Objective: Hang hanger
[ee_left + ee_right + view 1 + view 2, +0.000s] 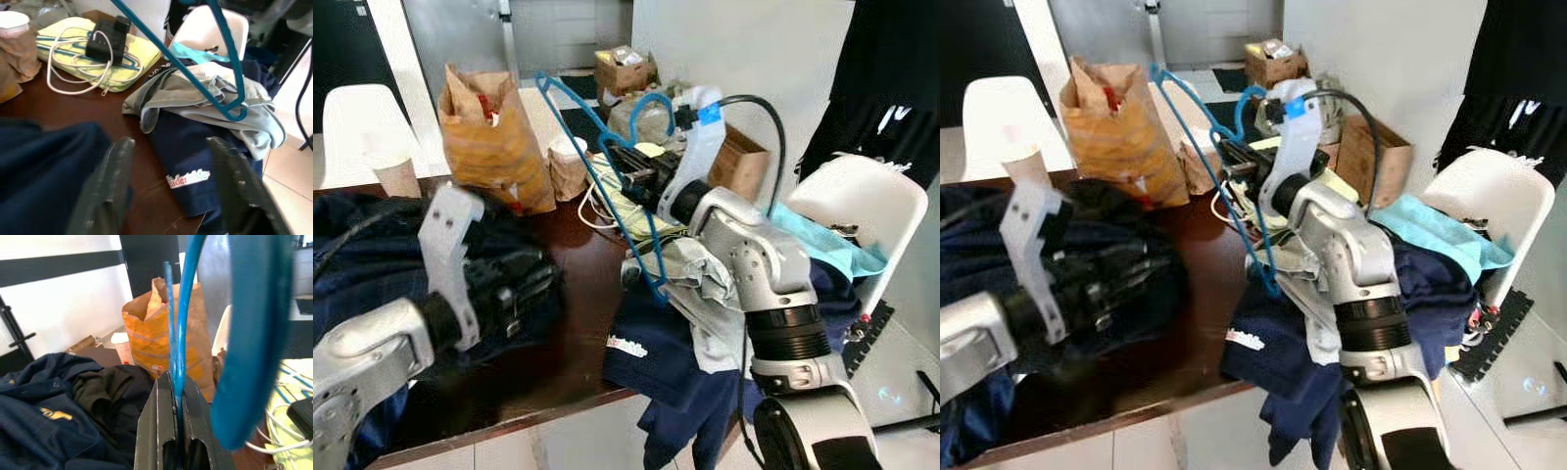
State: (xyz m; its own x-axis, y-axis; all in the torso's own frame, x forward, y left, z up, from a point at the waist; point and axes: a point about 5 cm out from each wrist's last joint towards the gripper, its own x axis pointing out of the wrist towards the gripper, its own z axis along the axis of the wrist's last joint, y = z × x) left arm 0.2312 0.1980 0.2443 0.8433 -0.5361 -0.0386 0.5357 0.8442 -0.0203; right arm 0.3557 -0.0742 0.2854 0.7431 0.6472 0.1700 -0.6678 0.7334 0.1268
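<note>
Your right pincer [625, 166] is clamping the blue hanger [597, 176] above the table [578, 284]; your left pincer [171, 191], fingers apart, is moving over dark clothing. Risk: the hanger's lower corner is by the grey garment [205, 98] and may snag it when lifted.

My dark wooden table [558, 362] has 2 white chairs [862, 211] by it, a pale wall [754, 39] behind.
</note>
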